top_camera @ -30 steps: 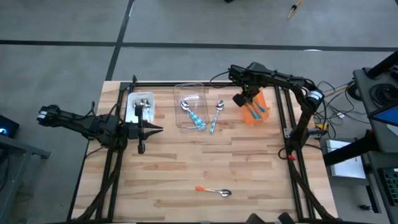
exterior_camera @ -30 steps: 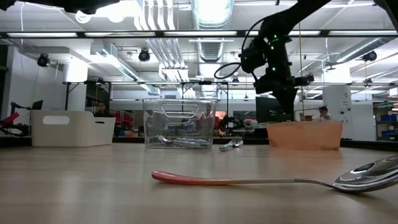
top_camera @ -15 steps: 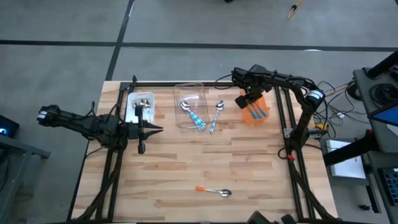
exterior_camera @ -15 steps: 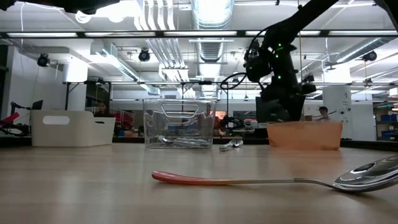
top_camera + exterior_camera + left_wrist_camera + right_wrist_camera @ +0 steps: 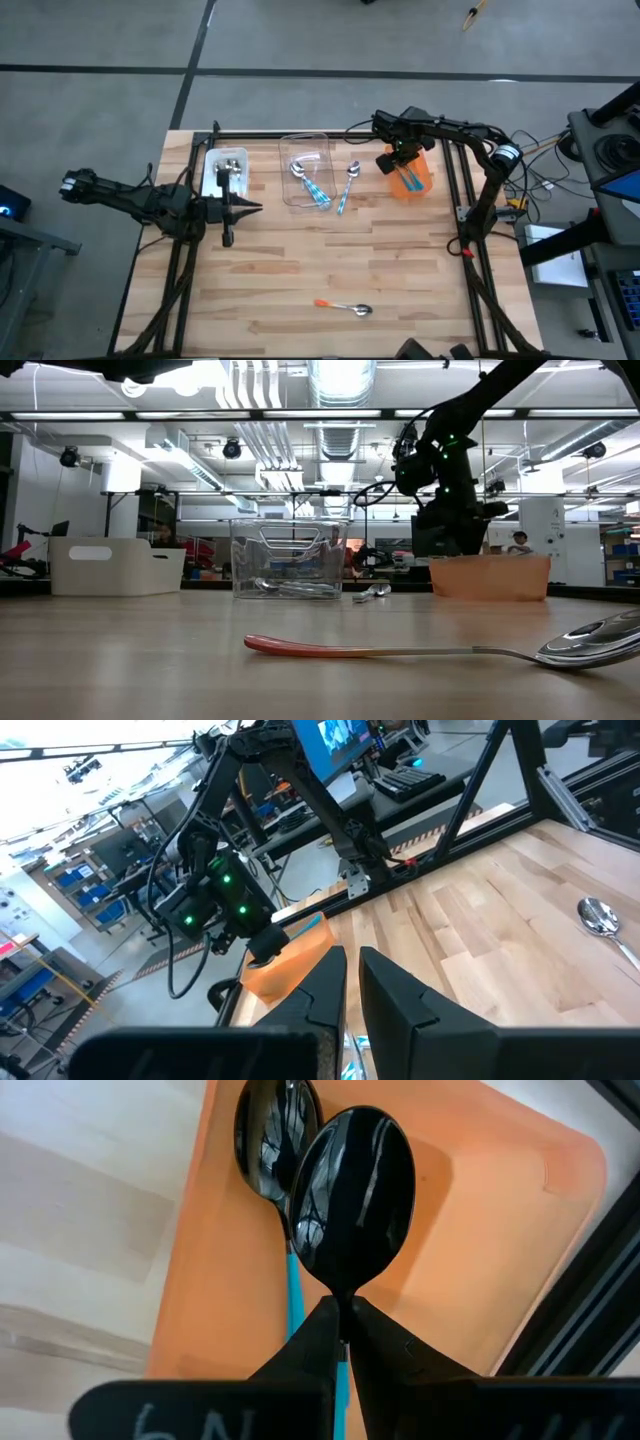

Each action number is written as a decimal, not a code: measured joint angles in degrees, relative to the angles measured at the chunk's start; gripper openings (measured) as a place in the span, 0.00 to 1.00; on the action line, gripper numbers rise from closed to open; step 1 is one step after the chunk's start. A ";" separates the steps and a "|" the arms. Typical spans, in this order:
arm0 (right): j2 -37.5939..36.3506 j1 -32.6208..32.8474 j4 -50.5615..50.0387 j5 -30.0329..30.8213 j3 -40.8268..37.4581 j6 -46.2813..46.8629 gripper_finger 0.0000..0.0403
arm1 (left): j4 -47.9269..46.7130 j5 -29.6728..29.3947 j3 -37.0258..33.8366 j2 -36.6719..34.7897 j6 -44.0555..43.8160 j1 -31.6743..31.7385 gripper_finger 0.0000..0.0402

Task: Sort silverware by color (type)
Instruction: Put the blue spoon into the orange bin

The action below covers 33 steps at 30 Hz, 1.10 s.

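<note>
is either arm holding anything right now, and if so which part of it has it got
The right tool holds a dark-bowled spoon by the neck just below the bowl, over the orange bin. The left tool is shut on nothing.

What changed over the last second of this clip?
The right end effector, shut on a dark-bowled spoon, lowered toward the orange bin. The left end effector, the clear bin and the orange-handled spoon stayed put.

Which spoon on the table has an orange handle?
The lone spoon near the table's front edge; the others, at the back by the bins, have blue handles.
</note>
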 joint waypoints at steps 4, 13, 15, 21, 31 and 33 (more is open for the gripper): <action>0.00 0.00 0.44 0.00 0.00 1.34 0.02 | -0.22 -0.48 0.00 -0.01 0.00 0.00 0.04; 0.02 0.00 1.51 0.00 -0.42 2.72 0.02 | -0.24 -0.53 0.00 0.01 0.00 -0.01 0.04; 0.02 0.00 1.54 0.00 -0.68 2.82 0.02 | -0.26 -0.53 0.00 0.00 -0.01 0.00 0.04; 0.02 0.00 2.93 0.13 -2.08 3.30 0.02 | -0.28 -0.55 0.00 0.01 -0.01 0.00 0.04; 0.04 0.00 7.39 0.03 -5.26 3.47 0.02 | -0.28 -0.57 0.00 0.01 -0.01 0.00 0.04; 0.04 0.00 7.93 0.00 -5.42 4.15 0.02 | -0.28 -0.56 0.00 0.01 -0.01 -0.01 0.04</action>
